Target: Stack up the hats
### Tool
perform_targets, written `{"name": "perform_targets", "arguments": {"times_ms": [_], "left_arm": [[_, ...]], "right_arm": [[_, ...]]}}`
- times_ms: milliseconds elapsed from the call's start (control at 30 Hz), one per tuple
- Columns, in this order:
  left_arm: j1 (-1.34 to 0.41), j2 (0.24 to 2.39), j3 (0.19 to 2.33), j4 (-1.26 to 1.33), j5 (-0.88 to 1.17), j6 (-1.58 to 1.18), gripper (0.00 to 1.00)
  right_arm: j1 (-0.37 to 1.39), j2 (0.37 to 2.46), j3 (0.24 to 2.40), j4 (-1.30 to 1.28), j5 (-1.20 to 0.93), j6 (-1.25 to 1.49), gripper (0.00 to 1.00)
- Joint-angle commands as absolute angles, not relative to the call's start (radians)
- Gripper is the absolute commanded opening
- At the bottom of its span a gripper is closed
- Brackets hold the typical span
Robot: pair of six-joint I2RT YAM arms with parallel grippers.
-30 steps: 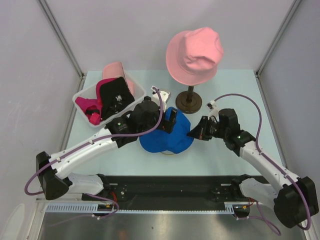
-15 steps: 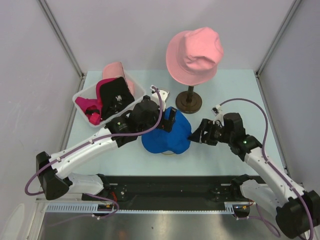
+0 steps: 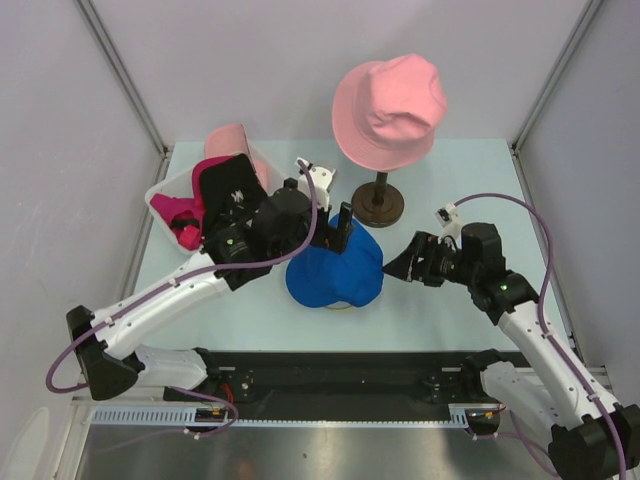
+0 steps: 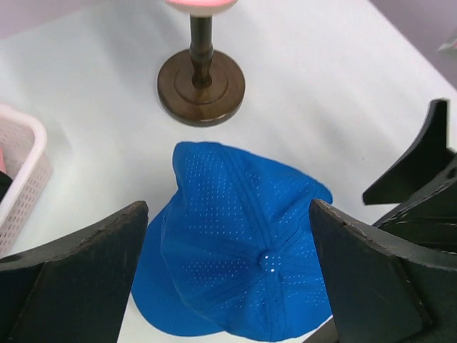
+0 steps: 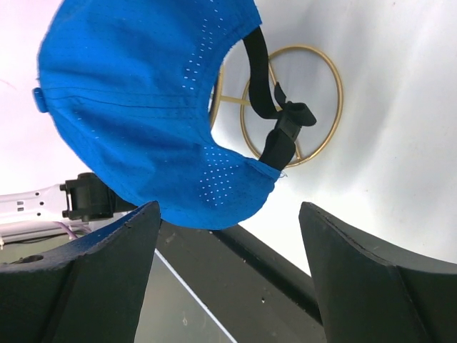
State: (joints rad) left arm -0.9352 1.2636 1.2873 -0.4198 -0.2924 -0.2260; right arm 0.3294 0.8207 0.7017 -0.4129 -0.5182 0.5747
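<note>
Centrally on pale table, atop gold wire ring stand: royal-blue perforated fabric peaked cap. Above its crown, left claw spread wide; facing its black back strap, right claw likewise spread.

White arm links, black joints, purple cables.
</note>
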Motion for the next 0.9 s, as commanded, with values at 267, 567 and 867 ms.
{"name": "perform_targets", "arguments": {"times_ms": [267,567,867], "left_arm": [[-0.875,1.223,1.368,-0.440,-0.341,-0.201,1.00],[-0.447,1.215,1.341,-0.586,-0.388,-0.216,1.00],[-0.131,1.296,1.217,-0.606,-0.446,-0.187,1.00]], "right_arm": [[0.324,0.847,0.768,-0.362,-0.552,0.565,0.84],[0.269,0.821,0.837,-0.411,-0.555,0.531,0.84],[0.229,0.844,0.861,-0.385,-0.595,0.523,0.84]]}}
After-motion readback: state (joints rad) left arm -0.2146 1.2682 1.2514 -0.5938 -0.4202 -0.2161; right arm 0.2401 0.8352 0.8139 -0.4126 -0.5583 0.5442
